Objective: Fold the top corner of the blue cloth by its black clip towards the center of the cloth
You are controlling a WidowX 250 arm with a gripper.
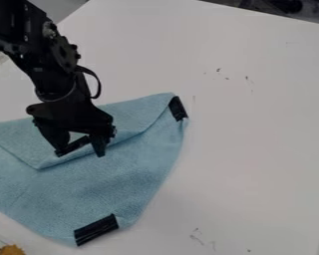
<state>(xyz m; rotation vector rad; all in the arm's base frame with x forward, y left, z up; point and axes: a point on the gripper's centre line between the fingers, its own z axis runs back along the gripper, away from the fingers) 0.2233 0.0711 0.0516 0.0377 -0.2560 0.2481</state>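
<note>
Jaws (79,151) stand parted over the blue cloth (102,184); its fold (125,139) runs beneath.

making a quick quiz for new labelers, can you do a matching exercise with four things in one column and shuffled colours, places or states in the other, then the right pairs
1. gripper
2. cloth
3. table
4. small lump

a. white, under the cloth
b. orange-brown, at the view's bottom left corner
c. black, at the cloth's folded part
d. light blue, partly folded over

Right pairs: 1-c, 2-d, 3-a, 4-b
</note>
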